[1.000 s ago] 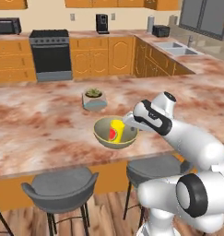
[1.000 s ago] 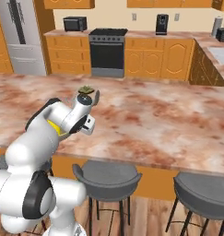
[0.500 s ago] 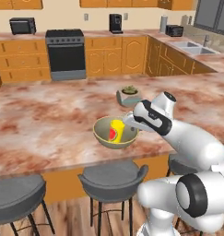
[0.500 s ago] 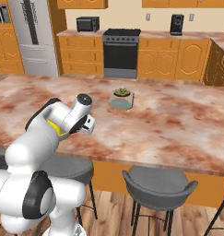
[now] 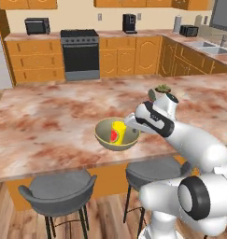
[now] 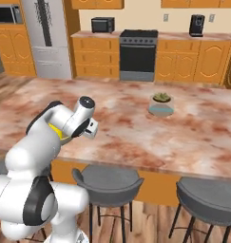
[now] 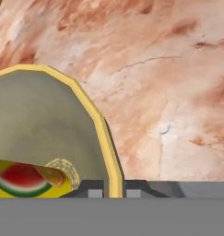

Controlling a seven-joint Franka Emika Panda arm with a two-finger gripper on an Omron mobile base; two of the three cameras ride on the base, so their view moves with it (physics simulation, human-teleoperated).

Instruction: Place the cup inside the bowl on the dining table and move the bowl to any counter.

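The olive-tan bowl [image 5: 116, 135] sits over the near part of the dining table [image 5: 49, 121], by its front edge. The yellow cup [image 5: 117, 132] with its red mark lies inside the bowl. My gripper [image 5: 132, 123] is shut on the bowl's right rim. In the hand view the pale rim of the bowl [image 7: 35, 115] runs down between the two fingertips [image 7: 96, 190], and the cup [image 7: 26, 180] lies at the lower left. My gripper [image 7: 114, 191] pinches that rim. In the right base view my arm hides most of the bowl [image 6: 54, 128].
A small potted plant [image 5: 162, 88] [image 6: 161, 104] stands on the table beyond the arm. Grey stools [image 5: 59, 189] [image 6: 107, 178] line the table's near side. The counter [image 5: 133, 33] with a stove and coffee maker runs along the back wall; another counter with a sink [image 5: 213, 50] is at right.
The whole scene has slid right in both base views, so the base has driven left. The bowl with the cup stays in the gripper, unchanged relative to the arm.
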